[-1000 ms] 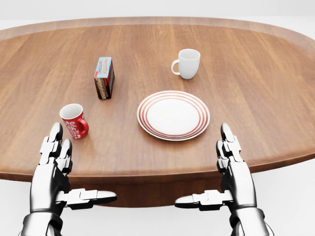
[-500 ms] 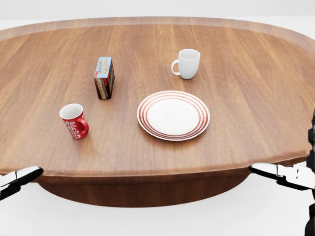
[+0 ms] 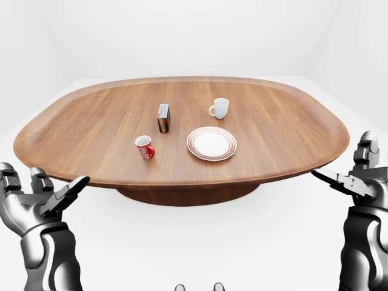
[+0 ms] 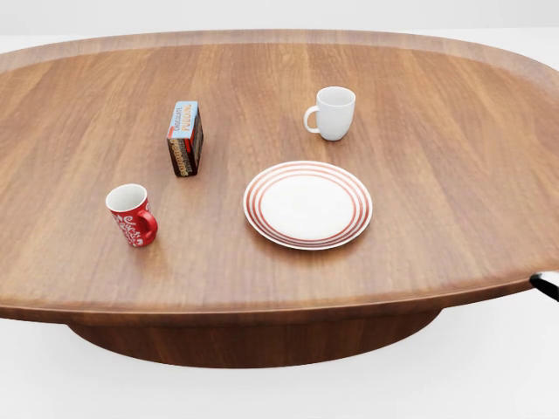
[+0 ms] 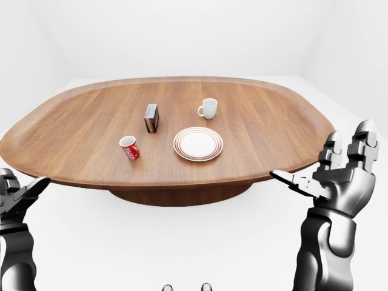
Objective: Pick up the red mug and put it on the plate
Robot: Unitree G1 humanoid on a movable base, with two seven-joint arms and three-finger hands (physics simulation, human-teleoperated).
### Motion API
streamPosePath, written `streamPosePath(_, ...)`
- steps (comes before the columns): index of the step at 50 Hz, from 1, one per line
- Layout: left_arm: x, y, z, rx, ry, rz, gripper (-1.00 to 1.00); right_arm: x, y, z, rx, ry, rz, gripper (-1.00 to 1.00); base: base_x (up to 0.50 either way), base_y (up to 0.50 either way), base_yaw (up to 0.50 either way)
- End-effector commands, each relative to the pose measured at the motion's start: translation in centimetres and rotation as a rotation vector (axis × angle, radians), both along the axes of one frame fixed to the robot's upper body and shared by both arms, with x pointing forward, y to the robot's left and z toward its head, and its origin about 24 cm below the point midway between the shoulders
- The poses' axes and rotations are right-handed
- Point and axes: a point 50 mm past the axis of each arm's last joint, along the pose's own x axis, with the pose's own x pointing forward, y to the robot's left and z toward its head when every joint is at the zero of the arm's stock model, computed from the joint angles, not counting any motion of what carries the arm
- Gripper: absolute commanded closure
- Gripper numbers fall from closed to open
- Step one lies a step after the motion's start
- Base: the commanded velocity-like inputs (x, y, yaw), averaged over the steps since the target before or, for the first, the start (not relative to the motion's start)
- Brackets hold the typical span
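Risk: my left hand [image 3: 42, 200] and right hand [image 5: 339, 173], both spread wide off-table, could tip the red mug [image 4: 132, 215] reaching toward plate [image 4: 307, 205].

One table [image 4: 419, 227] holds four things: two mugs, one red [image 4: 132, 215] and one white [image 4: 332, 113], one striped plate [image 4: 307, 204], and one small box [image 4: 185, 138]. Two hands, left [image 3: 37, 200] and right [image 5: 336, 176].
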Motion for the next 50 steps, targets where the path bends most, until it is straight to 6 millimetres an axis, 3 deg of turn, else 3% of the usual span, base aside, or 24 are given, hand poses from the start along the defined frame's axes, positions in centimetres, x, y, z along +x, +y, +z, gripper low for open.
streamPosePath(1, -0.55, 0.37, 0.62, -0.017, -0.033, 0.026, -1.00, -0.05, -0.19, 0.15, 0.003, -0.005, -0.008, -1.00, 0.00, 0.00, 0.00)
streamPosePath(50, -0.19, 0.22, 0.27, -0.003, -0.009, 0.021, -1.00, 0.20, 0.66, -0.01, -0.028, 0.009, 0.019, -1.00, 0.27, 0.00, 0.00)
